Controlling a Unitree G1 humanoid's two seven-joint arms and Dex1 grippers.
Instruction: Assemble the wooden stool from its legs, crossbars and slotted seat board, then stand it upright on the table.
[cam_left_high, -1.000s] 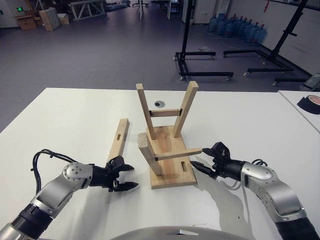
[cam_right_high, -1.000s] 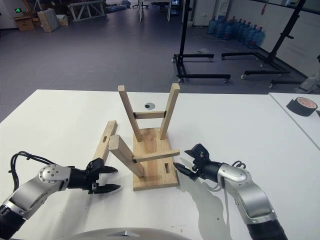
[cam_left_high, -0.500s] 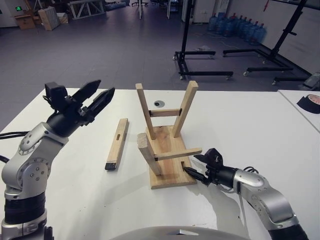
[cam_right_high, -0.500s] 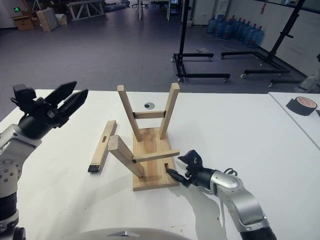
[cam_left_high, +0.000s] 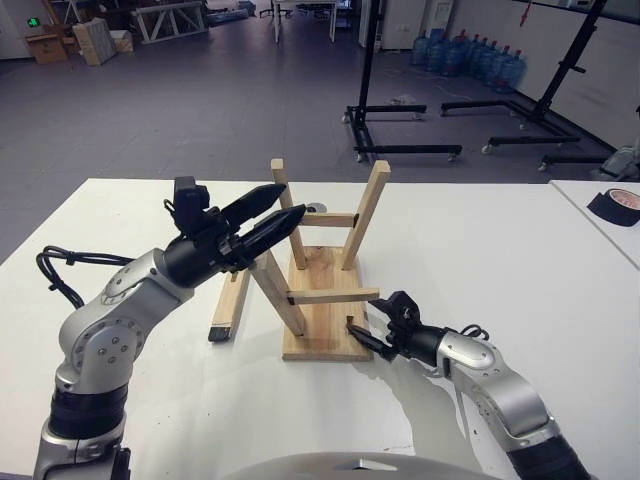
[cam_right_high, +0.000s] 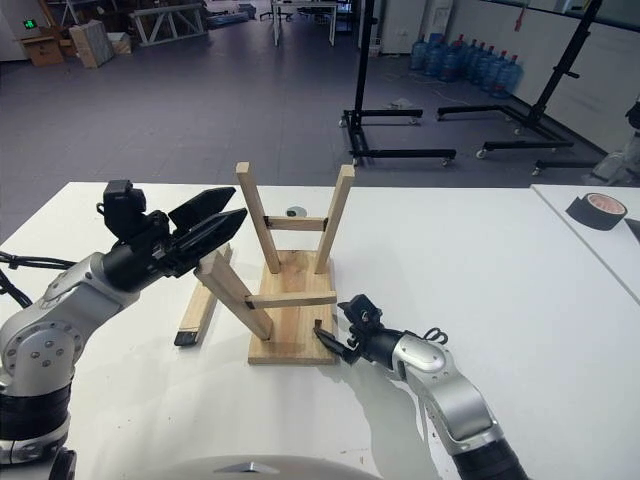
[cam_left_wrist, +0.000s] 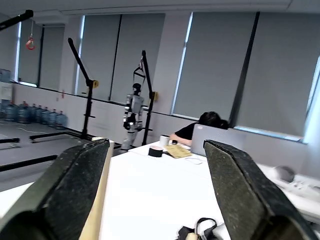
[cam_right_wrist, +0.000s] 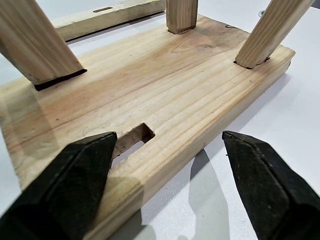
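Stool (cam_left_high: 322, 270) parts are found part-assembled and upside down near the middle of the white table (cam_left_high: 500, 250). The slotted seat board (cam_left_high: 330, 332) is laid flat, with three legs standing up from it. The two far legs are joined by a crossbar (cam_left_high: 330, 220), and a second crossbar (cam_left_high: 335, 296) is carried by the tilted near leg (cam_left_high: 278, 288). A loose leg (cam_left_high: 230, 305) is laid flat just beside the board's left edge.

Wide bare tabletop is left to the right of the board and in front of it. The table's far edge is met a short way behind the far legs.

The right gripper (cam_right_wrist: 169, 135) is held low at the board's near right corner. Its fingers are spread wide across the board's edge, close to an empty slot (cam_right_wrist: 132, 139), and nothing is clasped. The left gripper (cam_left_high: 294, 199) is raised beside the top of the tilted leg, its fingers parted and nothing caught between them. Whether the wood is touched cannot be told.

A tape roll (cam_left_high: 617, 203) is seen on a neighbouring table, with black stands (cam_left_high: 400, 100) on the floor behind.
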